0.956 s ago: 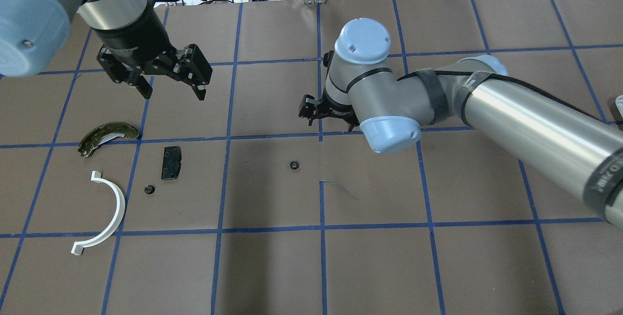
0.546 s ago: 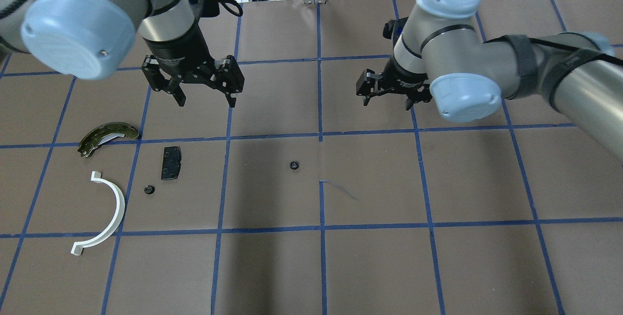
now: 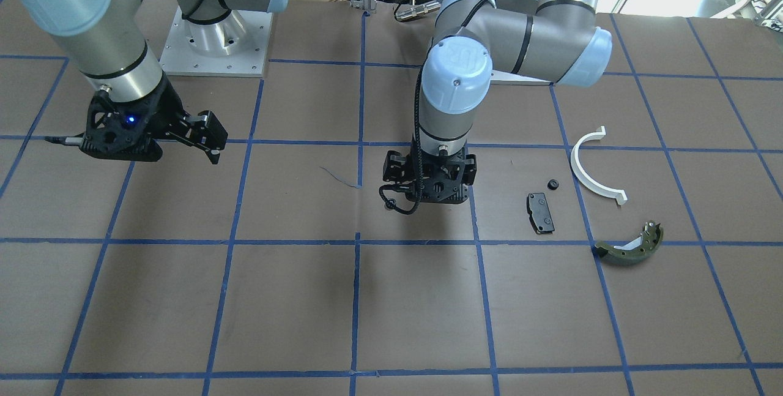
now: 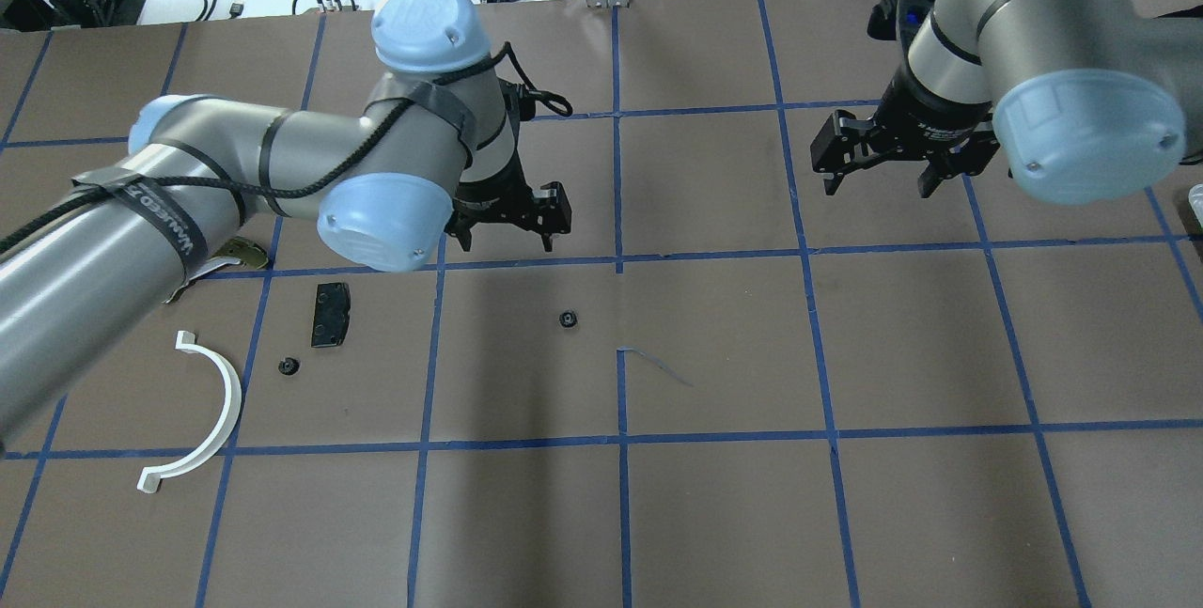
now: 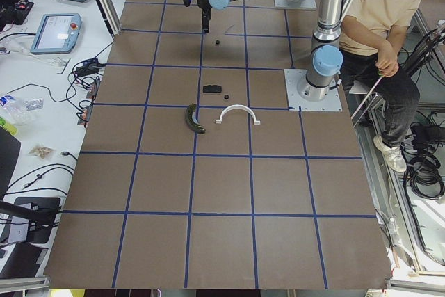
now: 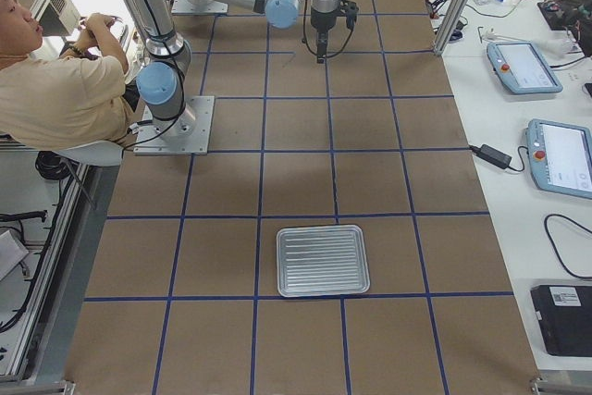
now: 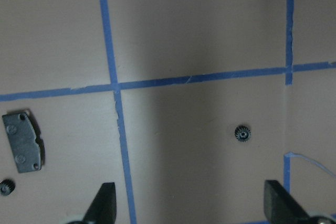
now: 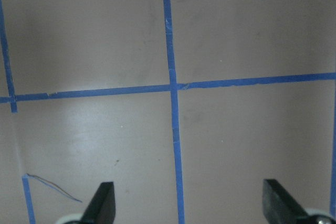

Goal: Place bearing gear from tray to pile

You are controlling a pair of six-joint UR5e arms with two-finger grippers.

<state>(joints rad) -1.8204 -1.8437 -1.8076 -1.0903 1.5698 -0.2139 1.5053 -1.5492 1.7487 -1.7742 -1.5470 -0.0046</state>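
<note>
Approach step: your left gripper (image 4: 507, 230), jaws spread and empty, hovers near the stray bearing gear (image 4: 567, 319). Next you should centre, descend and clamp. Your right gripper (image 4: 879, 183) is likewise spread.

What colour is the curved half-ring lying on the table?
White; the half-ring shows best in the overhead view.

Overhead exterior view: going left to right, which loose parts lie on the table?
White plastic half-ring → small black toothed gear → black rectangular brake pad → second small black gear. The olive-green brake shoe is left out because it is mostly covered by the left arm.
</note>
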